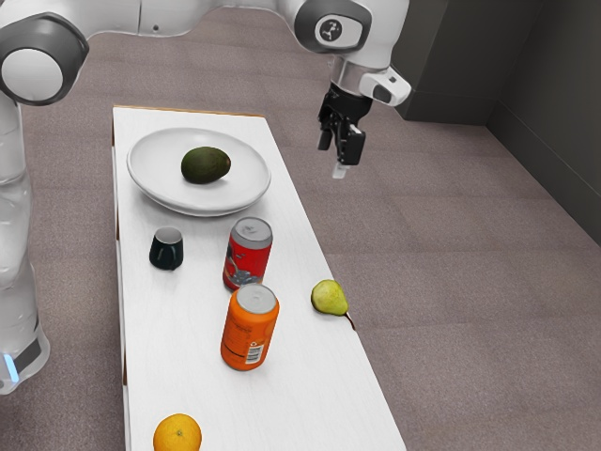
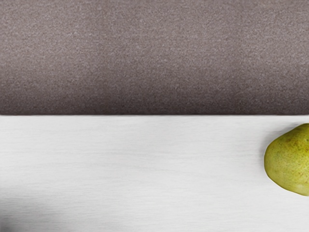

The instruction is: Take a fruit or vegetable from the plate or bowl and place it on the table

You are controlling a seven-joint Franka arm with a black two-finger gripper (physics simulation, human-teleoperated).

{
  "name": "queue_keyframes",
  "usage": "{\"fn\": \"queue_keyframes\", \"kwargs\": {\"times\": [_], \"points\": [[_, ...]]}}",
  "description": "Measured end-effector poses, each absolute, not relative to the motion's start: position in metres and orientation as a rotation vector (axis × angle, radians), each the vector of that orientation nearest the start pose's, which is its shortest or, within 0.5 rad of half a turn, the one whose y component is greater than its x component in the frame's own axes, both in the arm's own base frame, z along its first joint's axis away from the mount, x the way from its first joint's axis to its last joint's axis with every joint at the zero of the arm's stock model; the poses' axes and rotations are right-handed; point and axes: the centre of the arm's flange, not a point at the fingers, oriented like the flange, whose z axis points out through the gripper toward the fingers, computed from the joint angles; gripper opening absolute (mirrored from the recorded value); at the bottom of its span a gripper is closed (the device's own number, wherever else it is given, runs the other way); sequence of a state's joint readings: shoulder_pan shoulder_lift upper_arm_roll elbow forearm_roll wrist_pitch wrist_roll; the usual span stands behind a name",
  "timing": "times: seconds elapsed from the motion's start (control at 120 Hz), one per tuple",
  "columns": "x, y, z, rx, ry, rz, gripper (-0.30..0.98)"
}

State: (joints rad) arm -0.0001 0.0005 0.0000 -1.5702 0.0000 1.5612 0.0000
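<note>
exterior view, near to far: orange (image 1: 177, 434), bottom cut off by the frame. then orange can (image 1: 250, 328), upright. pear (image 1: 329, 297) on the table (image 1: 310, 395) by its long edge, stem out toward that edge. red can (image 1: 248, 254) upright just behind the orange can, its base partly hidden by it. dark cup (image 1: 166, 250) to the exterior view's left of the red can. farther, white plate (image 1: 150, 182) with the avocado (image 1: 206, 164) on it, that's the task item. claw (image 1: 333, 158) is up off the table's side, over the floor (image 1: 451, 244), fingers apart, nothing between them.

wrist view: close on the pear's rounded end with skin speckle readable, rest cropped. straight table edge, floor beyond. dark smudge in a corner, can't tell what.
</note>
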Motion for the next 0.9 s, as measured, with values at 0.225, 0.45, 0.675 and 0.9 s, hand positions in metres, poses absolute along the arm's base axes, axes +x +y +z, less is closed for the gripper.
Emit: {"fn": "queue_keyframes", "kwargs": {"times": [0.225,0.45,0.675,0.9], "points": [[0.554,0.219,0.642,-3.087,-0.301,-0.092,0.69],[0.548,0.219,0.682,-3.093,-0.038,-0.203,0.68],[0.494,0.183,0.773,-3.104,0.208,-0.299,0.69],[0.476,0.064,0.704,-3.129,0.723,0.130,0.68]]}}
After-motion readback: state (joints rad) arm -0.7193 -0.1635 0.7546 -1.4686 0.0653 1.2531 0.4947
